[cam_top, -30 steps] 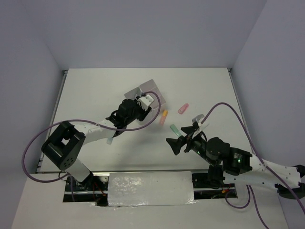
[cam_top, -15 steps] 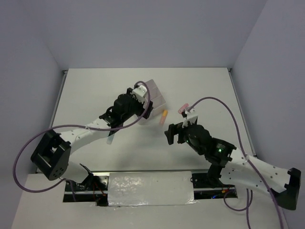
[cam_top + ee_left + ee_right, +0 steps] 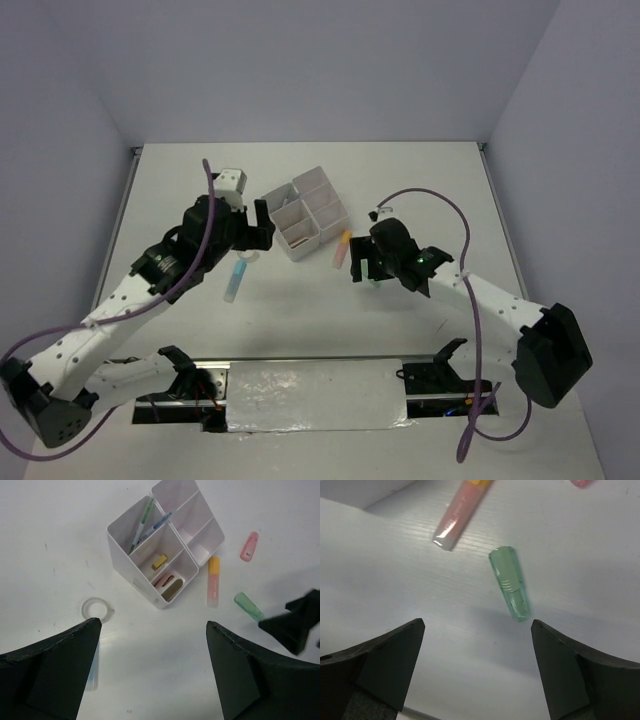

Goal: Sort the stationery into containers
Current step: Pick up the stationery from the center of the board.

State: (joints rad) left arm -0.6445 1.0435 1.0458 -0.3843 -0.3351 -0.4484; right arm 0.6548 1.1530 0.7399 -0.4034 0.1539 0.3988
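The white organiser (image 3: 134, 555) sits turned cornerwise toward the middle of the tabletop (image 3: 45, 520), with some stationery already in it. A green pen (image 3: 143, 517) and a blue pen (image 3: 159, 520) lean together in its left compartment. The middle compartment holds a small tan block (image 3: 159, 561), with a pinkish piece (image 3: 163, 580) and an olive piece (image 3: 173, 589) lying in the nearest one.

The rest lies loose around it. An orange-capped pink highlighter (image 3: 213, 581) lies just beside the organiser's right corner. A short pink piece (image 3: 249, 546) lies further out to the right, apart from the highlighter. A pale green piece (image 3: 510, 583) lies flat on the near right side, close to the highlighter's clear end but not touching it. On the left, a clear tape roll (image 3: 96, 610) lies flat near the organiser's front-left wall, and a light blue piece (image 3: 236, 283) lies nearer the arms.

The right end effector (image 3: 477, 625) hangs low over the green piece, its jaws spread wide to either side and touching nothing. The left end effector (image 3: 152, 625) hovers just off the organiser's left side, above the tape roll. Its fingers (image 3: 50, 670) are parted as far as I can see them go, and it is carrying nothing.
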